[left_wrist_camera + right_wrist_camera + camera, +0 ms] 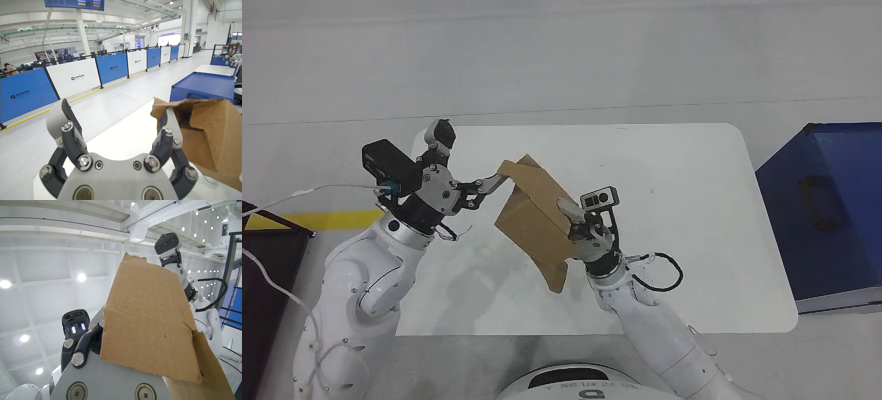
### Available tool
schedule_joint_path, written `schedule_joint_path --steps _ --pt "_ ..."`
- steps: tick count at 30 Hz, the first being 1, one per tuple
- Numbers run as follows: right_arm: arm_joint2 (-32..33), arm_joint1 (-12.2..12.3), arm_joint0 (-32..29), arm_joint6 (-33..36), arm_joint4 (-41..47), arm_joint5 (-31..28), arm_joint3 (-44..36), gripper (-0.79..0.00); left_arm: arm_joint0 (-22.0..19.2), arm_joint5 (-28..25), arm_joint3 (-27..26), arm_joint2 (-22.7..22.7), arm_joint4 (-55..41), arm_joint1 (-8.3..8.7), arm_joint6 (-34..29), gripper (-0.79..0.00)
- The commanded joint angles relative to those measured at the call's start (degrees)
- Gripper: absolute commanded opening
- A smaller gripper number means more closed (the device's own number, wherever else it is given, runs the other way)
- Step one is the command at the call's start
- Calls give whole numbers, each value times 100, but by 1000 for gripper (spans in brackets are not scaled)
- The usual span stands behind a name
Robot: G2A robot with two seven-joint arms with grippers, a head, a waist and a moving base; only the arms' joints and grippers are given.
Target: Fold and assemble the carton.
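A brown cardboard carton point(534, 218), partly folded with loose flaps, is held tilted above the white table point(692, 200). My right gripper point(573, 218) is shut on the carton's near right panel; one silver finger lies on the top face and the other is hidden below. In the right wrist view the carton point(149, 321) covers most of that gripper. My left gripper point(470, 160) stands open at the carton's far left corner. In the left wrist view its jaws point(115, 108) are wide apart, and one finger point(169, 121) touches a crumpled flap of the carton point(206, 132).
A blue cabinet point(827, 215) stands off the table's right edge and appears beyond the carton as the cabinet point(204, 85). A black cable point(662, 272) loops beside the right wrist. Bare table surface lies right of and behind the carton.
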Motion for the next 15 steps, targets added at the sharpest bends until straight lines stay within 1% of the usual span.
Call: schedule_joint_path --steps 1,11,15 --pt "-23 3 14 -40 -147 55 25 -785 -22 -33 -9 26 40 2 -36 0" --pt "35 65 -3 13 -696 352 67 -785 -173 -243 -97 173 295 22 -323 0" --pt "85 86 -38 55 -745 351 17 -785 -192 -209 -88 222 355 22 -350 0"
